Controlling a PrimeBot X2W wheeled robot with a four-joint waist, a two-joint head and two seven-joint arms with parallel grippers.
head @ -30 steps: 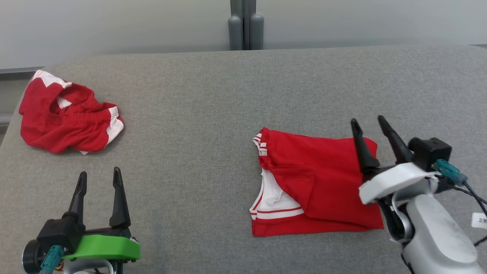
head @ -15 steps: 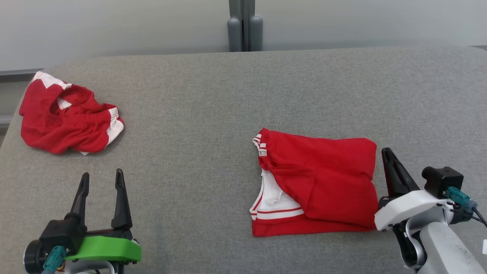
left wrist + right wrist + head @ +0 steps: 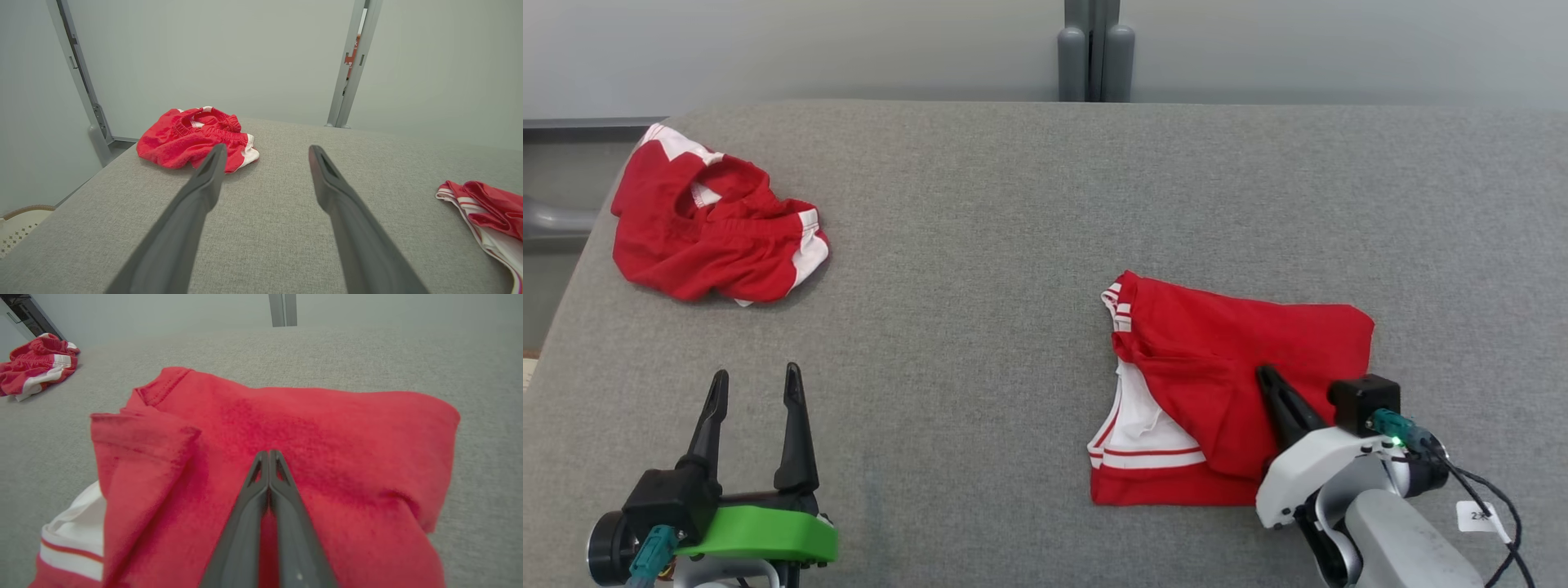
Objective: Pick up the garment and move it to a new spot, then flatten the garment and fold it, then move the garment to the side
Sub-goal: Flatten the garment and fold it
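Folded red garment [image 3: 1241,359] lies flat on grey desk [image 3: 1013,245], 4 o'clock in head view (white striped hem at its 8 o'clock corner). Right tool [image 3: 1266,376] pressed together, tips over its top layer. Left tool [image 3: 756,373] spread, 7 o'clock. Crumpled red garment [image 3: 715,237] at 10 o'clock.

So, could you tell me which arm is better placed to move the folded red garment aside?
Right: the right gripper, shut, is over the folded red-and-white garment; the open left gripper sits well away.
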